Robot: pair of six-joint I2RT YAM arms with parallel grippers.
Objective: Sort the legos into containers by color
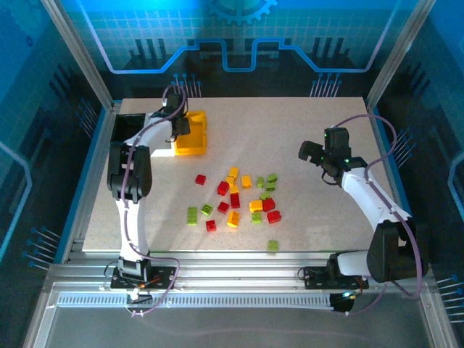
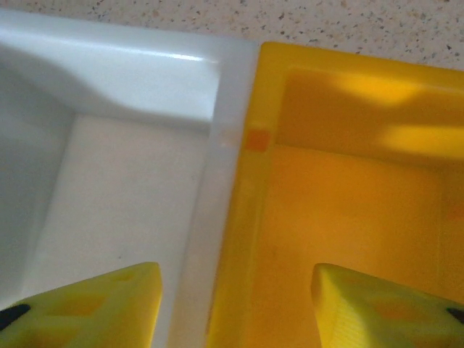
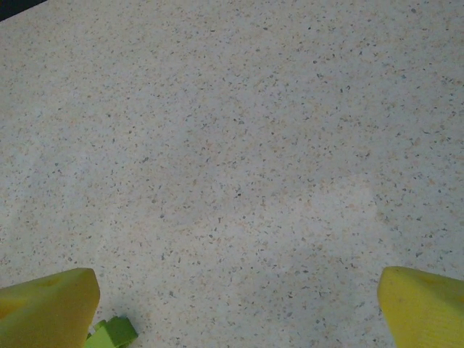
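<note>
Left wrist: the left gripper (image 2: 233,272) is held with fingers spread over the touching white bin (image 2: 123,203) and yellow bin (image 2: 348,210); the right gripper (image 3: 235,279) is spread wide.

No writing, label, brand or number was legible; a blue gear outline (image 1: 243,7) on the back panel (image 1: 312,29) beyond the worktop (image 1: 326,210) was the only emblem.

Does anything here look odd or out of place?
One green lego lies alone near the front edge of the table, apart from the pile. Also, a small orange square, maybe a lego, seems to sit on the rim of the yellow bin, right beside the white bin.
</note>
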